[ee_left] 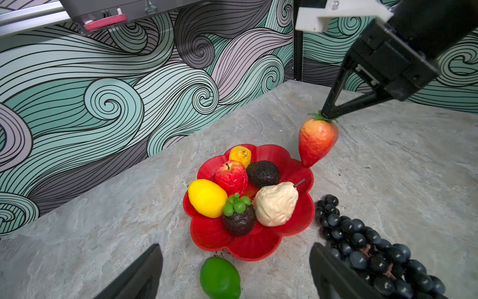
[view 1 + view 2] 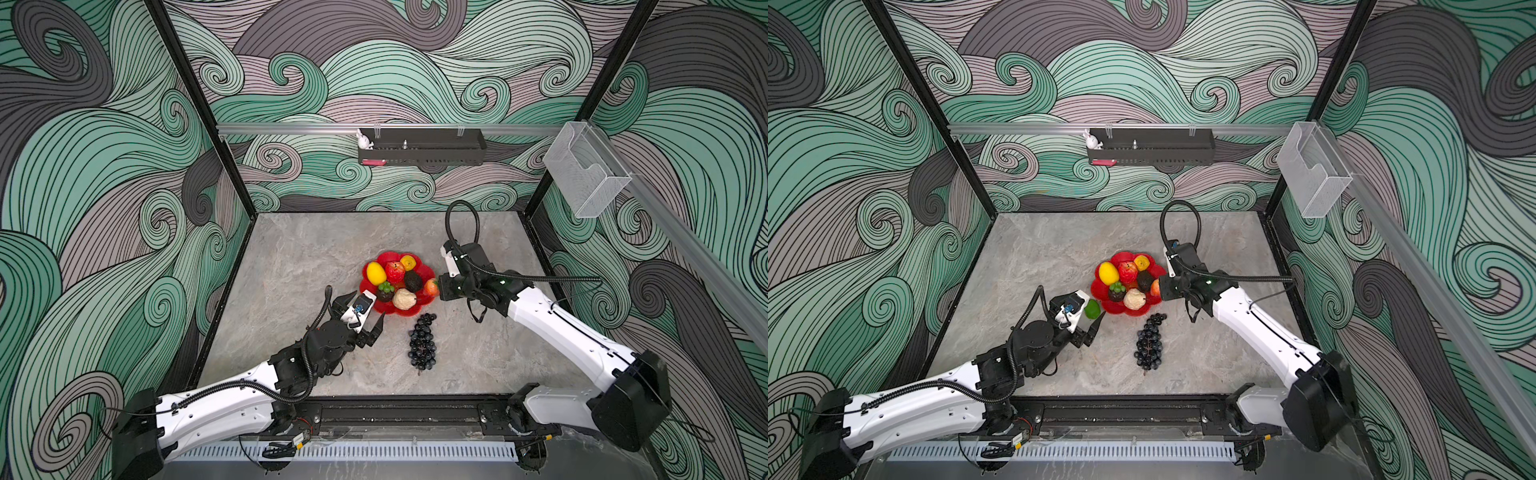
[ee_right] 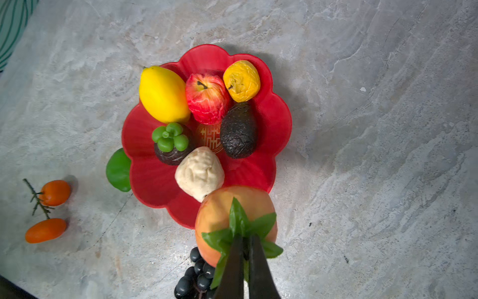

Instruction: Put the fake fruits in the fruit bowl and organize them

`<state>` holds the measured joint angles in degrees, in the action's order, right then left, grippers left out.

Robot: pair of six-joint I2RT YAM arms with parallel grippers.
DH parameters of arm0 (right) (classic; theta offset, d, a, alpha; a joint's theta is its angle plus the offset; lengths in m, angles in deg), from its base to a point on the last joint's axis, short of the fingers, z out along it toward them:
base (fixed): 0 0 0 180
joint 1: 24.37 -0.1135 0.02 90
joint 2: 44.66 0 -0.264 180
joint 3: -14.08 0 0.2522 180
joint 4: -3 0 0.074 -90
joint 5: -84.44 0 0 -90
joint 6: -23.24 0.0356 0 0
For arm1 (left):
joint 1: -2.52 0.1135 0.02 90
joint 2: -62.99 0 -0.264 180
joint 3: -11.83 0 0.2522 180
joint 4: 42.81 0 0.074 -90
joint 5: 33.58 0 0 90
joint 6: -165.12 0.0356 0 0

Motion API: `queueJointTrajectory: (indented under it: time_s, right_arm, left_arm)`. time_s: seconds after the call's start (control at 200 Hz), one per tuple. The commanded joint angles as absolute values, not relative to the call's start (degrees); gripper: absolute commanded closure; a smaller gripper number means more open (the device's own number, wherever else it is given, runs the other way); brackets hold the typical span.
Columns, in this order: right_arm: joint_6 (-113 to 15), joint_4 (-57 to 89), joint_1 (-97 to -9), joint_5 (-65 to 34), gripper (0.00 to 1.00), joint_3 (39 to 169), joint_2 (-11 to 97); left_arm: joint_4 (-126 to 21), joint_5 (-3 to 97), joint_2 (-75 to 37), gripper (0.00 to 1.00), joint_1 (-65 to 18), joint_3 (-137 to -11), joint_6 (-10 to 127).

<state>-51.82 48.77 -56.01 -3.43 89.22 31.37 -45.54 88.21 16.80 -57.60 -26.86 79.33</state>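
In the scalloped glossy bowl, a wrinkled avocado.

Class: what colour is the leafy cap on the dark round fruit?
Leafy cap: bright green, best in the right wrist view.

I count one each of fruit bowl, lemon, apple, avocado, mangosteen, cream pear, wrinkled yellow fruit, strawberry, lime, grape bunch; two small oranges.
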Motion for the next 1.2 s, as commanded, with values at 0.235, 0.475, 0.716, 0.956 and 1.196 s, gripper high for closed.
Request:
queueJointTrajectory:
  time_s: [0.235,0.475,0.716,0.956,1.196]
  right_arm:
    - [-55.52,45.30,-53.99,-6.26,0.97,91.55,37.78]
    - [-55.82,43.57,-54.05,-6.37,0.98,92.19,41.48]
    - [-56.39,42.78,-54.04,-6.68,0.98,91.39,43.09]
    - [-56.73,41.81,-54.26,-7.41,0.97,90.60,44.04]
    - [-57.24,41.58,-54.90,-7.23,0.97,90.64,45.54]
  left_arm:
    - [-46.45,92.72,19.13,0.09,-56.80,-26.54,76.96]
    - [-46.55,93.25,18.61,0.09,-56.53,-26.65,77.22]
    - [-46.11,93.95,17.99,0.09,-56.37,-26.46,77.23]
    - [-45.67,93.95,17.88,0.09,-56.11,-26.19,77.05]
    - [-45.34,93.95,18.47,0.09,-55.84,-25.78,76.97]
